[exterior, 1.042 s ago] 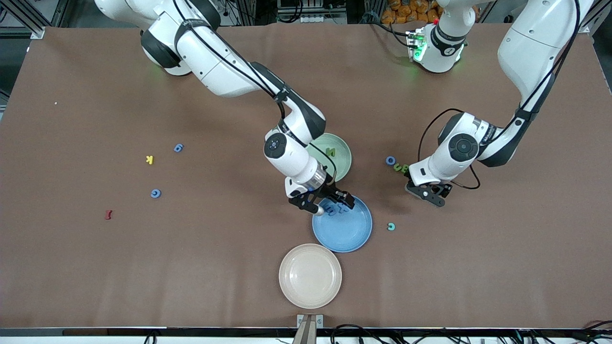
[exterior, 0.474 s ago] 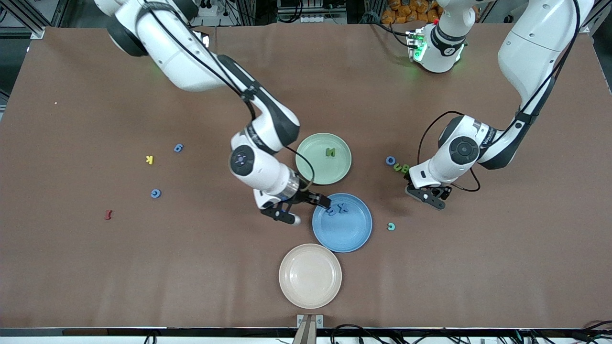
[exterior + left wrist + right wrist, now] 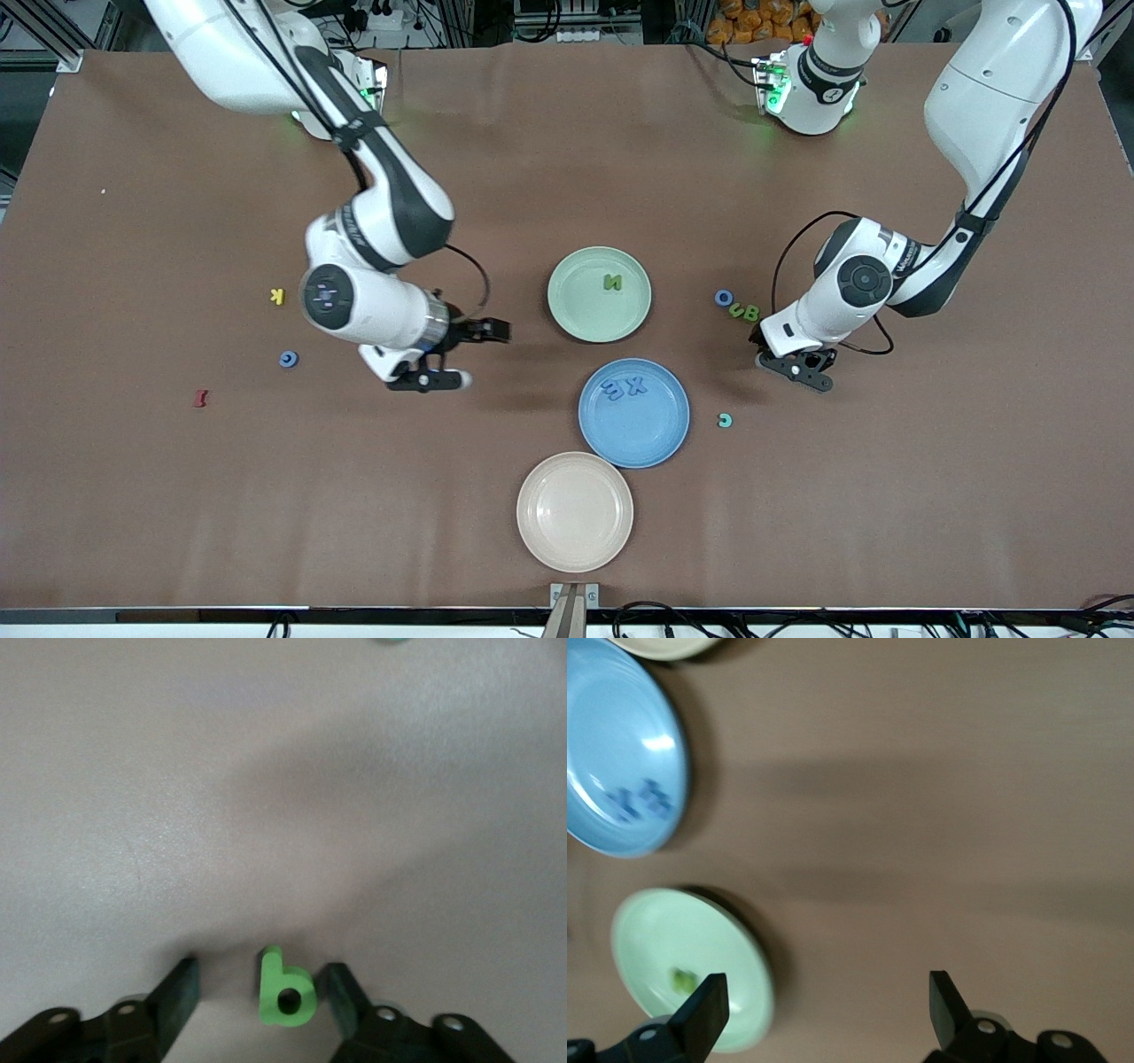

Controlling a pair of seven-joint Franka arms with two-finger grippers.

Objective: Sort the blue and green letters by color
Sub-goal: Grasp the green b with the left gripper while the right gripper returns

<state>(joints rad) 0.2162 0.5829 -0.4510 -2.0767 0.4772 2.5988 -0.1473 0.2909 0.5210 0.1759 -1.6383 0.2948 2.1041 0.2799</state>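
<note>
Claws | left claw (image 3: pixel 257 997) down on desk (image 3: pixel 567 159), straddling green b (image 3: pixel 285 989), not yet pinching, likely bound for green plate (image 3: pixel 599 294) | right claw (image 3: pixel 456 354) open, empty, above bare desk | blue plate (image 3: pixel 633 413) holds two blue letters (image 3: pixel 624 386)

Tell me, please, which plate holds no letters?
The cream plate, nearest the front camera. The blue plate holds blue letters; the green plate holds a green letter.

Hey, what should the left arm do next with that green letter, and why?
Probably close the left gripper on the green letter b: the letter lies on the table between its open fingers, not yet clamped. The green plate seems the likely destination afterward.
</note>
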